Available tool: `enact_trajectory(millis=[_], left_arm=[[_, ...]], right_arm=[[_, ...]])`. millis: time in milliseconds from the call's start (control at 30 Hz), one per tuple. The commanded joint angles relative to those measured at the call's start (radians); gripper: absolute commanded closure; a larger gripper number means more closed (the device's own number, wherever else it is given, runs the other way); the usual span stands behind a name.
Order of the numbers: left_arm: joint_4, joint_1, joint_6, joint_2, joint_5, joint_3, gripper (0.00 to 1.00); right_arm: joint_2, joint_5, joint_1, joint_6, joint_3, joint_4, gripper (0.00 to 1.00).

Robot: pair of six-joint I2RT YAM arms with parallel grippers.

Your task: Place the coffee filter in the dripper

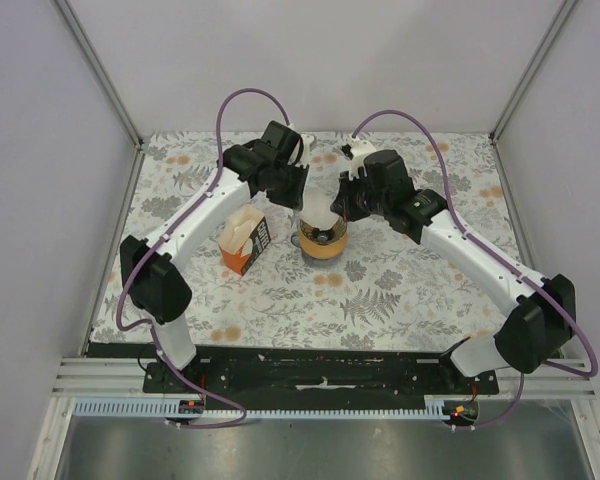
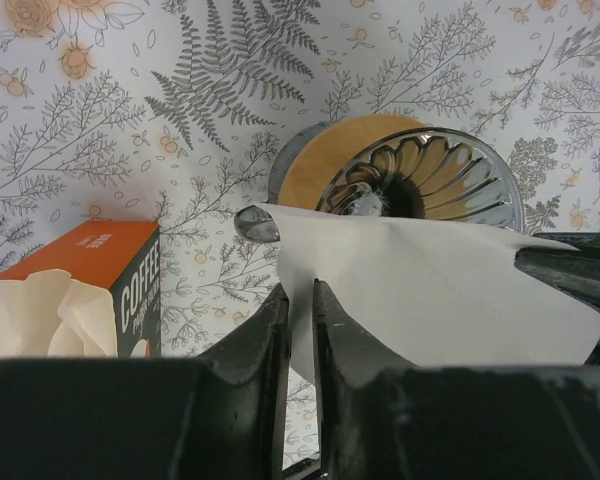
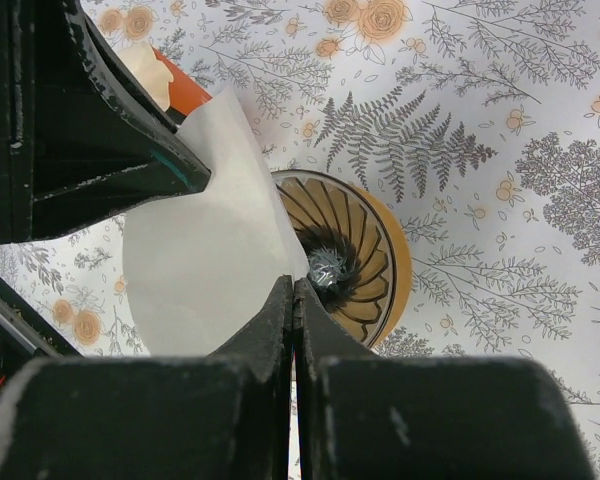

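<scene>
We see the left gripper (image 2: pixel 298 292) nearly closed, pinching one edge of the filter (image 2: pixel 430 290); the right gripper (image 3: pixel 293 285), fingers pressed tight, nips the opposite edge; the filter hangs just above the dripper (image 3: pixel 345 250); the left arm (image 1: pixel 195 215) and right arm (image 1: pixel 470 250) stretch forward, angling inward.

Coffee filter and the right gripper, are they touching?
Touching. In the right wrist view the right gripper is shut on the edge of the coffee filter, no gap visible.

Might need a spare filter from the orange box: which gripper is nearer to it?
Left. The left gripper is close beside the orange box, pinching the coffee filter at its box-side edge; the right gripper pinches the opposite edge, across the filter from the box.
</scene>
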Motion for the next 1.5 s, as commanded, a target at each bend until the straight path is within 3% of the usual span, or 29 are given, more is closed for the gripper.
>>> enact_trajectory(millis=[0, 200, 367, 533, 633, 733, 800, 900, 1000, 1100, 1233, 1300, 1467], left_arm=[[0.022, 0.005, 0.034, -0.012, -0.008, -0.017, 0.84], [0.039, -0.004, 0.082, -0.008, -0.008, -0.033, 0.94], [0.102, -0.065, 0.14, -0.031, -0.063, -0.09, 0.95], [0.136, -0.076, 0.142, -0.038, -0.071, -0.118, 0.97], [0.147, -0.08, 0.146, -0.038, -0.075, -0.116, 0.97], [0.154, -0.087, 0.148, -0.038, -0.074, -0.118, 0.97], [0.154, -0.088, 0.148, -0.035, -0.074, -0.121, 0.97], [0.154, -0.088, 0.148, -0.031, -0.08, -0.126, 0.96], [0.156, -0.088, 0.145, -0.028, -0.074, -0.127, 0.95], [0.154, -0.09, 0.143, -0.029, -0.048, -0.109, 0.89], [0.154, -0.088, 0.153, -0.044, -0.052, -0.081, 0.75], [0.153, -0.088, 0.156, -0.057, -0.052, -0.075, 0.62], [0.119, -0.088, 0.145, -0.069, -0.017, -0.052, 0.51]], right_arm=[[0.002, 0.03, -0.013, -0.004, -0.012, 0.039, 1.0], [0.016, 0.05, -0.022, -0.01, -0.006, 0.031, 1.0], [0.016, 0.052, -0.027, -0.015, -0.016, 0.019, 1.0], [0.011, -0.008, -0.027, -0.033, 0.02, -0.004, 0.68], [-0.01, 0.009, -0.027, -0.044, 0.035, -0.015, 0.61], [-0.037, 0.048, -0.024, -0.062, 0.046, -0.023, 0.6], [-0.053, 0.033, -0.021, -0.075, 0.043, -0.017, 0.63], [-0.07, -0.081, -0.019, -0.061, 0.008, 0.029, 0.81], [-0.044, -0.223, -0.018, -0.001, -0.029, 0.074, 0.9], [-0.006, -0.244, -0.012, 0.022, -0.028, 0.074, 1.0], [0.029, -0.203, -0.01, 0.03, -0.005, 0.036, 1.0], [0.049, -0.18, -0.012, 0.022, 0.013, 0.01, 1.0], [0.101, -0.151, 0.001, 0.004, 0.038, -0.032, 1.0]])
